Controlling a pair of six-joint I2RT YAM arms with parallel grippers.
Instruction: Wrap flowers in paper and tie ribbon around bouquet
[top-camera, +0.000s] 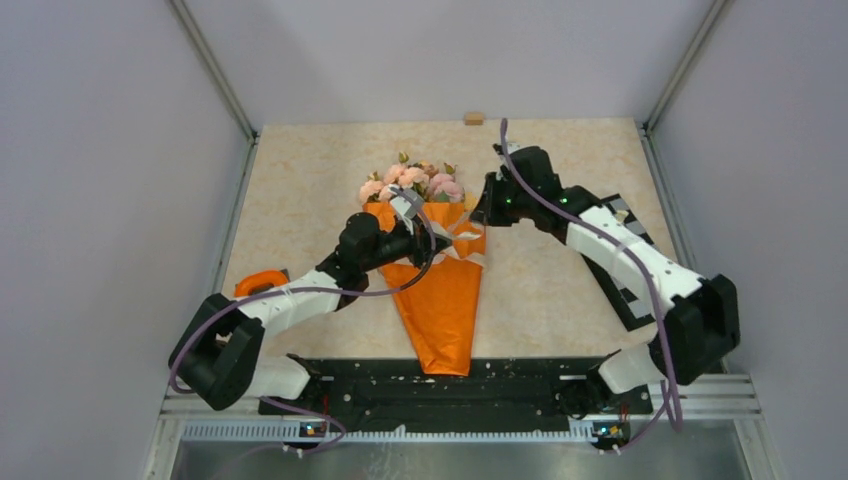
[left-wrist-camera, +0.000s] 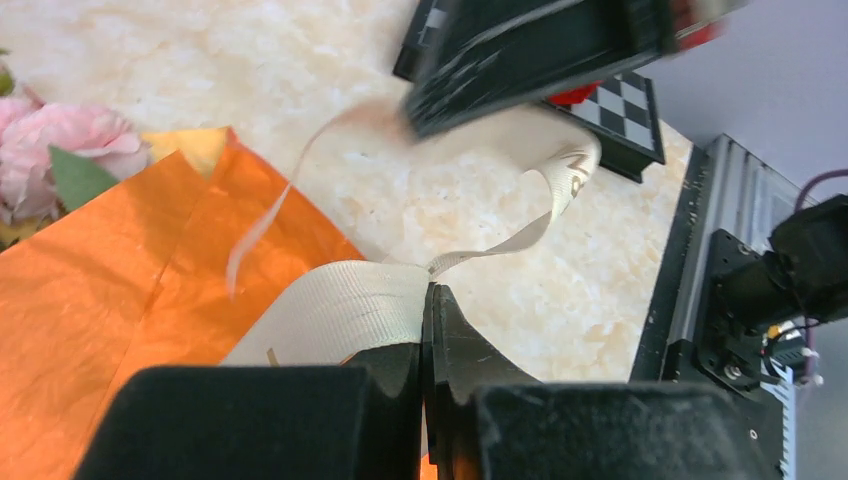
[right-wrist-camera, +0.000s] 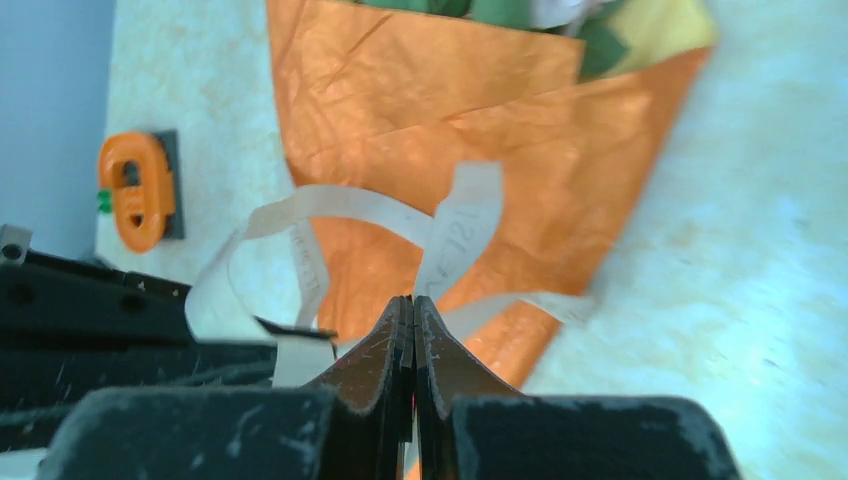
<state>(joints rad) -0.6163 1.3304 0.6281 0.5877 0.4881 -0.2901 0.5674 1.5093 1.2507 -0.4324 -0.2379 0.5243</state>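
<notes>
While the left claw and the right claw are each clamped shut on the ribbon, I judge its ends should be drawn apart evenly and low, cinching without dragging the bouquet. It lies mid-bench, flowers far, orange paper tapering near.

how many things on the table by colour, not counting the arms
orange: 2, paper cone and small orange tool
pink: 1, flower bunch
cream-white: 1, ribbon
tan: 1, small block
black-and-white: 1, checkered board
red: 1, small piece on the board
total: 7
</notes>
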